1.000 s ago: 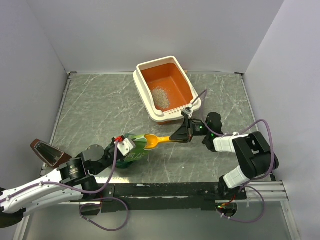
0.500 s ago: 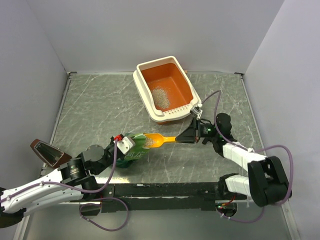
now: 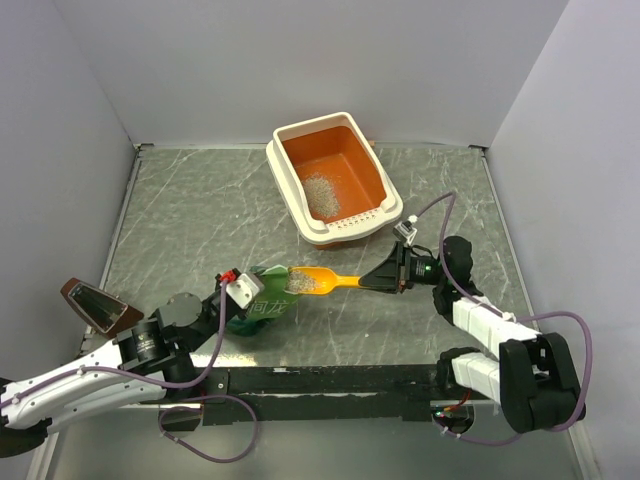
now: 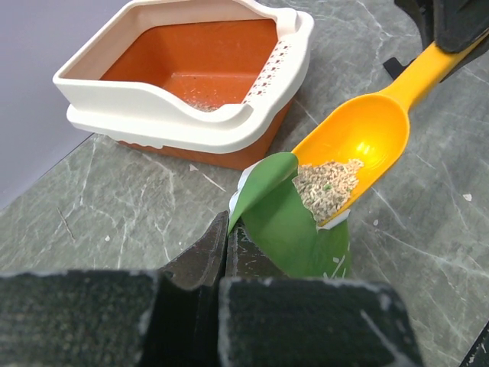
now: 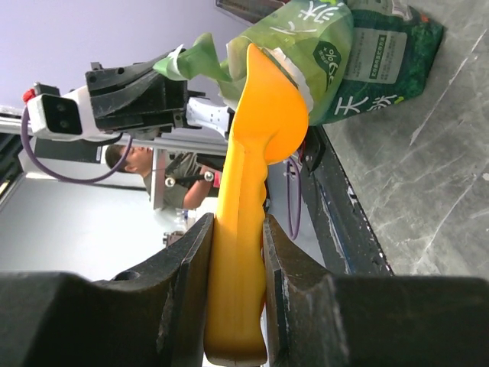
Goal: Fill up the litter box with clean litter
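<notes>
While just a small pile of pale grey granular litter [image 3: 321, 192] sits in the orange, cream-rimmed plastic litter box [image 3: 283, 178] at far side of worktop [image 3: 180, 220], most filling's left to do: right gripper [image 3: 388, 276] clamps part-loaded yellow plastic scoop [image 3: 312, 281] at mouth of green crinkly bag [image 3: 262, 305]; left gripper [image 4: 227, 238] nips its lip.

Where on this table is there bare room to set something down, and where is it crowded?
The widest bare patch lies left of the box, up to the left wall. A smaller one lies right of the box. The near middle is crowded: bag, scoop, left pincer and right pincer meet there.
</notes>
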Controlling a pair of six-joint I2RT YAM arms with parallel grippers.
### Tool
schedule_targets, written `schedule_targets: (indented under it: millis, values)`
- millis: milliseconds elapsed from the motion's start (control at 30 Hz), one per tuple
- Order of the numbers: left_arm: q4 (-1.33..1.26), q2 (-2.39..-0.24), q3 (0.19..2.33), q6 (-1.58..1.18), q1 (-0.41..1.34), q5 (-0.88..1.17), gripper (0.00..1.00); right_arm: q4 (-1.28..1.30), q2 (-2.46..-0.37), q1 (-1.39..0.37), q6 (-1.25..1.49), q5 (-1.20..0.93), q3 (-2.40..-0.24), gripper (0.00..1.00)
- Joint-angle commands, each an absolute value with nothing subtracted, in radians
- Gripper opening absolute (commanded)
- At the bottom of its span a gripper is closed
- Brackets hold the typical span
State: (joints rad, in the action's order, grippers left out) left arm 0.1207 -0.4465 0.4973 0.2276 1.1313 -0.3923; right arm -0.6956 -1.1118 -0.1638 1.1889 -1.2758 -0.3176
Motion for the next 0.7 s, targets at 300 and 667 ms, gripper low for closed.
schedule_targets:
  millis: [300, 667]
  values:
    - [0.037, -0.451, 0.497, 0.249, 1.135, -0.583, 0.01, -0.715, -0.948, -0.14, 1.316, -1.255, -0.297, 0.0]
    - [0.049, -0.463, 0.506, 0.238, 1.135, -0.647, 0.01, -0.555, -0.922, -0.14, 1.357, -1.086, -0.474, 0.0]
